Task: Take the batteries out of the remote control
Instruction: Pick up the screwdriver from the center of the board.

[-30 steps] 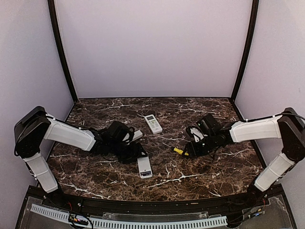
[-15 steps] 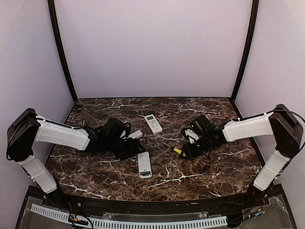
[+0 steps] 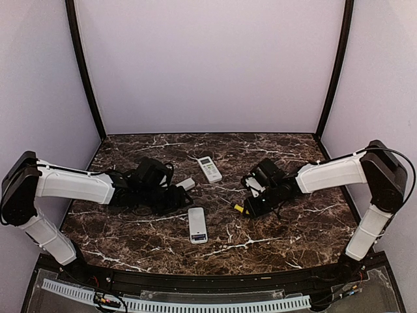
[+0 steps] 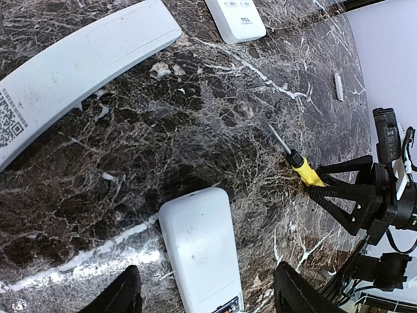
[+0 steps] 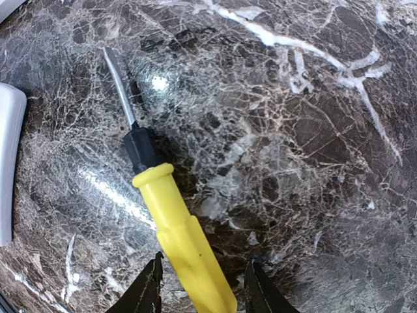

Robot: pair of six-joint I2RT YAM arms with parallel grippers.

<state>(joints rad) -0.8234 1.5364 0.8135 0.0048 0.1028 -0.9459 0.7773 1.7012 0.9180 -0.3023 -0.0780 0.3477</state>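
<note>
Batteries show in the near remote's open compartment. A white remote [image 3: 197, 225] lies back side up near the table's front; in the left wrist view [image 4: 202, 254] it lies between my fingertips [image 4: 124, 293]. My left gripper [image 3: 174, 197] is open and empty, just left of and above this remote. My right gripper [image 3: 249, 207] is open, with the yellow handle of a screwdriver [image 5: 182, 241] between its jaws; a gap shows beside the right finger [image 5: 260, 290]. The screwdriver's tip points back and to the left.
A second white remote [image 3: 209, 168] lies face up at mid-table. A long white remote [image 4: 78, 59] lies beside my left gripper. A small white cover [image 4: 338, 87] lies further back. Purple walls close off the table on three sides.
My left gripper has drawn back to the left, away from the near remote. My right gripper has moved left along the screwdriver, so the yellow handle now sits between its jaws.
</note>
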